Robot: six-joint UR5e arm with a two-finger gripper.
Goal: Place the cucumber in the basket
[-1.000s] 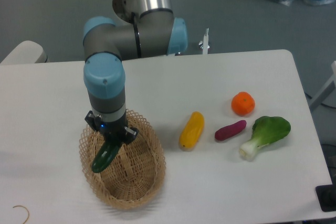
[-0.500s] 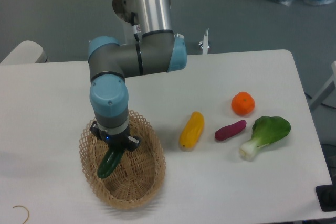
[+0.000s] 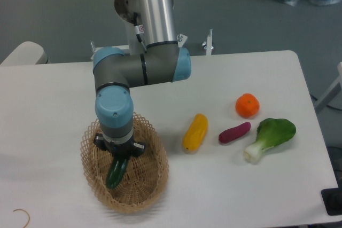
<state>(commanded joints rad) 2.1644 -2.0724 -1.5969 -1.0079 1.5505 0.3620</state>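
Observation:
The light tan wicker basket sits at the front left of the white table. My gripper hangs straight down into it and is shut on the dark green cucumber. The cucumber tilts down to the left, its upper end between the fingers and its lower end low inside the basket, close to the woven bottom. Whether it touches the bottom cannot be told. The fingertips are partly hidden by the gripper body.
To the right of the basket lie a yellow elongated vegetable, a purple one, an orange and a bok choy. A thin brown loop lies at the front left corner.
The gripper has moved down and slightly right, carrying the cucumber deeper into the basket. The other vegetables have not moved.

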